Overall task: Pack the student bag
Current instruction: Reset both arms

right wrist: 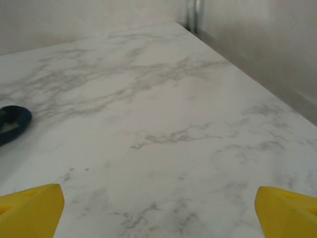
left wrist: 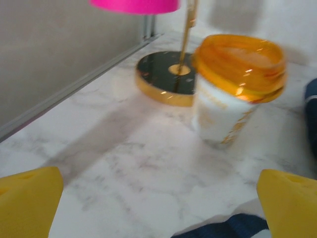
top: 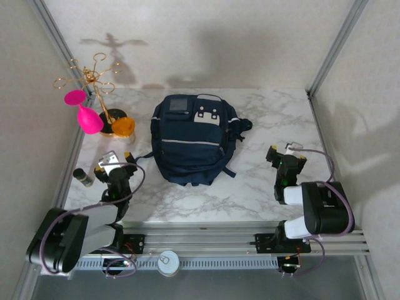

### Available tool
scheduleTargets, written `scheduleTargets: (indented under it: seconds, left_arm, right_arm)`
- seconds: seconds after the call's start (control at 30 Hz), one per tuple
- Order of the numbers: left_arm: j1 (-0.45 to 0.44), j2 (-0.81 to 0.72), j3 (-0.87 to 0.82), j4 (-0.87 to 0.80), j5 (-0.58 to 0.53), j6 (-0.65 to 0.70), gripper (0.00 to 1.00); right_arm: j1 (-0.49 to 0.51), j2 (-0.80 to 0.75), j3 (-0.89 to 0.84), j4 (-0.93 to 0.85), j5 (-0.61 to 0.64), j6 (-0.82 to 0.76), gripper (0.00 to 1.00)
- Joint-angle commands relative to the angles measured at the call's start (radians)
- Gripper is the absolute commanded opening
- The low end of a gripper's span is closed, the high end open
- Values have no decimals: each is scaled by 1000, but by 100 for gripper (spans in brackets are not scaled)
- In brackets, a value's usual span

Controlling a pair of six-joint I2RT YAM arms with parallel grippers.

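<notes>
The navy-blue student bag [top: 190, 140] lies flat in the middle of the marble table, front patches up, all pockets looking shut. Its fabric edge [left wrist: 233, 229] shows at the bottom of the left wrist view, and a strap end [right wrist: 12, 121] at the left of the right wrist view. My left gripper [top: 114, 161] sits just left of the bag, open, its yellow fingertips [left wrist: 29, 198] wide apart over bare marble. My right gripper [top: 286, 153] rests to the bag's right, also open with nothing between its fingertips [right wrist: 287, 210].
A white cup with an orange lid [left wrist: 237, 84] stands ahead of the left gripper, beside a gold stand on a black base [left wrist: 166, 79] that carries pink pieces [top: 87, 115]. A small dark bottle [top: 83, 177] stands at the left edge. Metal frame posts line both sides.
</notes>
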Motion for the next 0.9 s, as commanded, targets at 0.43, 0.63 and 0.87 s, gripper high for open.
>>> scheduleTargets:
  seconds: [0.43,0.63,0.87]
  left_arm:
    - [103,355,122,384,210,34,99]
    - [103,354,123,379,210,34,99]
    - [103,353,124,375,210,34,99]
  right_arm:
    - [-16,92,-9,285,-180,-99,99]
    - [-16,92,-9,286,-182,-98,99]
    - [-17,93,-7,283,-186,-98,99]
